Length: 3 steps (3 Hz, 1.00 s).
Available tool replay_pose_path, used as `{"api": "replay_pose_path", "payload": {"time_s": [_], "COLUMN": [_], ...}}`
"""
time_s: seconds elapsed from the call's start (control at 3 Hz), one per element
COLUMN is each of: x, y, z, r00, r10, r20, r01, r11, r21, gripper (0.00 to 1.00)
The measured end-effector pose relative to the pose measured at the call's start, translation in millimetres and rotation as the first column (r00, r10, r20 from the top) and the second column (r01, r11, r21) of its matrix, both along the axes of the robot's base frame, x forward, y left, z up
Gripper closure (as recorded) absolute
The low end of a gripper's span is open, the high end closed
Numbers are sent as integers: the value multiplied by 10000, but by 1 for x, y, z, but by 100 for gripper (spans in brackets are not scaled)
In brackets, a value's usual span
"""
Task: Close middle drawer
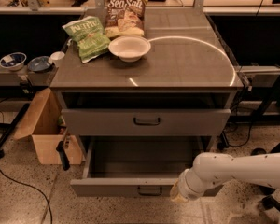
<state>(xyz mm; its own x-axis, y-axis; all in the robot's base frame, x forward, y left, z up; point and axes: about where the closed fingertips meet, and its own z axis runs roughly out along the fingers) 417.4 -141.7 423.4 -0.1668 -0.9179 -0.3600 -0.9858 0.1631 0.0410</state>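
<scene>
I'm holding my gripper [179,199] right at the front panel of the middle drawer [107,187], just right of its loop handle [149,190], prob. touching. My arm [238,169] is coming in from the drawer's right. The drawer is sitting pulled well out, so I'm lining up for a straight push back in. I'm going for the flat panel, not the handle, bc a push needs no grasp, imo. Can't tell if the gripper is spread or pressed together. The taller-fronted drawer [107,122] is sitting just above, nearly shut. The bowl [129,47] & chip bags [87,37] are lying well above, out of my way.
</scene>
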Motion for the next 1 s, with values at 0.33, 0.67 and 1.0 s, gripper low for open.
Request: {"api": "replay_pose_path", "payload": {"time_s": [0.33, 0.67, 1.0], "x": [16, 48, 68], "y": [2, 3, 4], "z": [-9, -10, -8], "r00": [9998, 9981, 9968], "r10": [-36, -54, -22], "r20": [209, 606, 797], "r01": [38, 76, 64], "r11": [9999, 9993, 9986], "r21": [-107, -354, -522], "gripper": [100, 100, 100]}}
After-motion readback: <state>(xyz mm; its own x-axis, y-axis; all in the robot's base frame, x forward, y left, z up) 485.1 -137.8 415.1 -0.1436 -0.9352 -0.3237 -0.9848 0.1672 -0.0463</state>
